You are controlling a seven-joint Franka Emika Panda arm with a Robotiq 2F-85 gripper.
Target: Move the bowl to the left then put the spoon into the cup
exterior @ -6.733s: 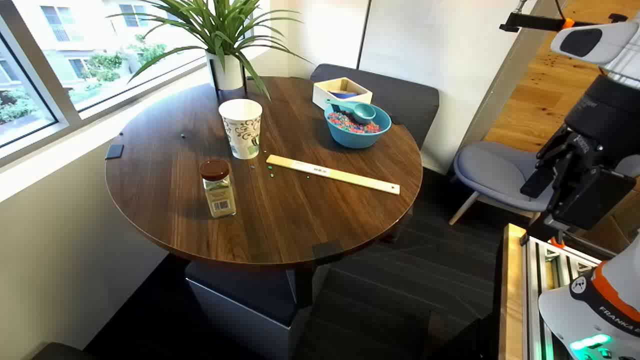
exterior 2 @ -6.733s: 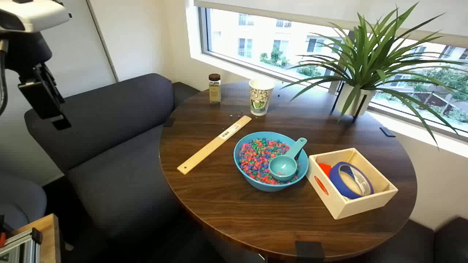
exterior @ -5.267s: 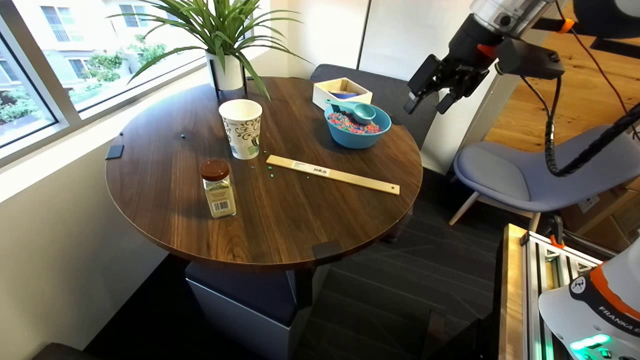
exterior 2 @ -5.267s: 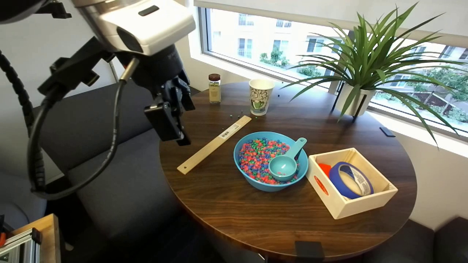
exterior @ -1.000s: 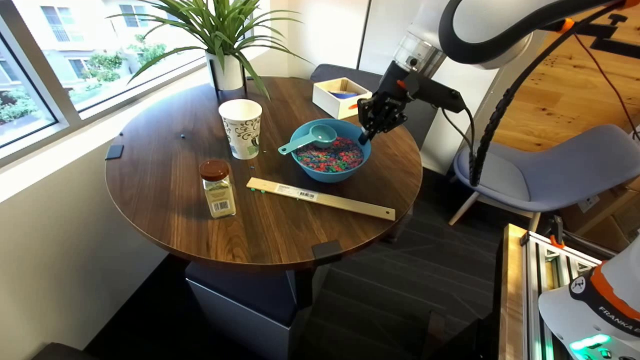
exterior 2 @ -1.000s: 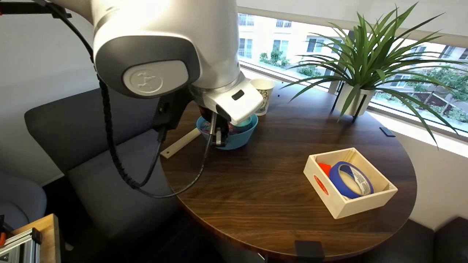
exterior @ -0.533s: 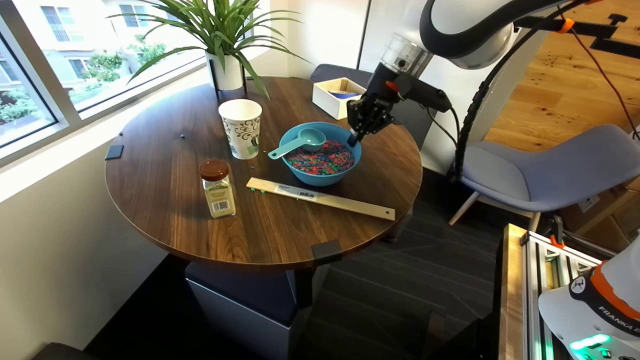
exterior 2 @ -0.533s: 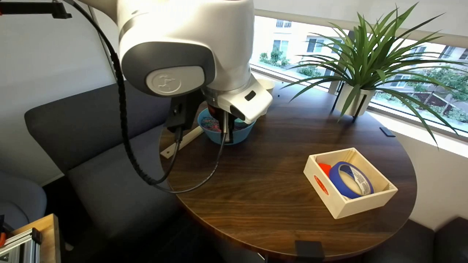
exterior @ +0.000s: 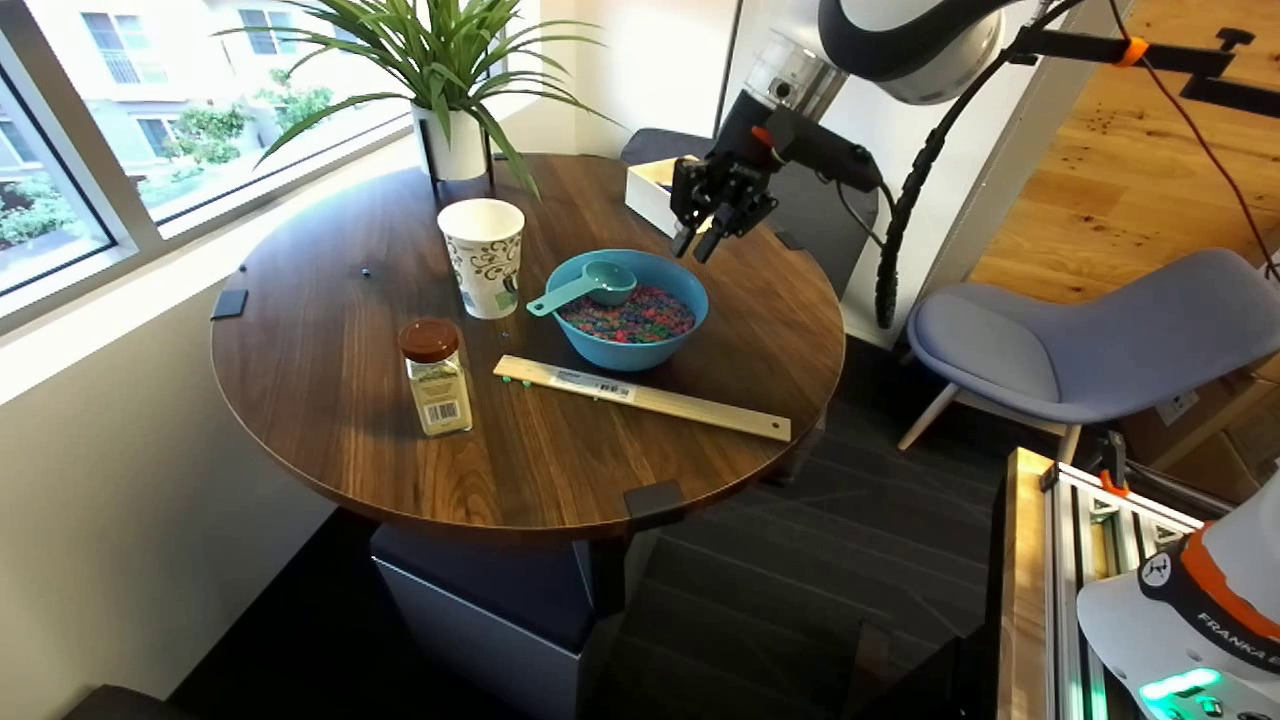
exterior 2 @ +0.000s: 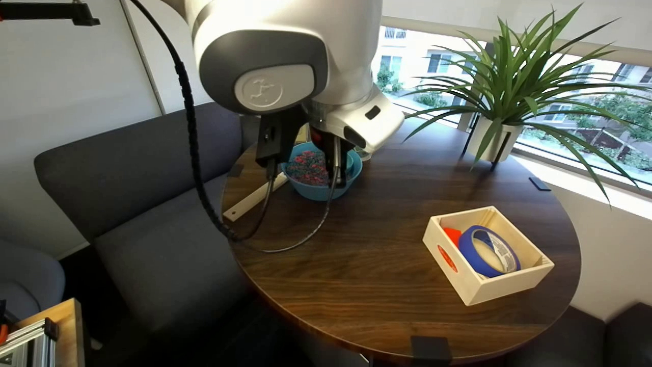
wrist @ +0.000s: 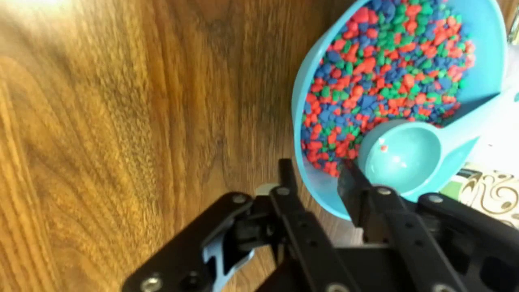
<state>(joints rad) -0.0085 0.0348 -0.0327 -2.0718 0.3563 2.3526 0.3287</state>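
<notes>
In both exterior views the blue bowl (exterior: 625, 355) (exterior 2: 316, 192) stands on the round table, filled with coloured pebbles. The teal spoon (exterior: 610, 283) (wrist: 401, 158) lies on the pebbles, its handle leaning over the rim towards the cup. Upright and just apart from the bowl is the patterned white paper cup (exterior: 488, 265) (wrist: 492, 194); my arm hides most of it in an exterior view. My gripper (exterior: 694, 246) (wrist: 316, 166) hangs above the bowl's rim, jaws parted with nothing between them. One finger is outside the rim, the other over the bowl's inside.
A wooden ruler (exterior: 640, 395) lies close in front of the bowl. The brown-lidded jar (exterior: 437, 385) stands near the cup. A wooden box (exterior 2: 484, 285) holds a blue tape roll (exterior 2: 484, 252). A potted plant (exterior: 455, 145) stands by the window.
The bowl has slid towards the cup, its spoon handle swinging round, and the ruler has shifted. In the last half second my gripper let go of the rim, parted its jaws and rose.
</notes>
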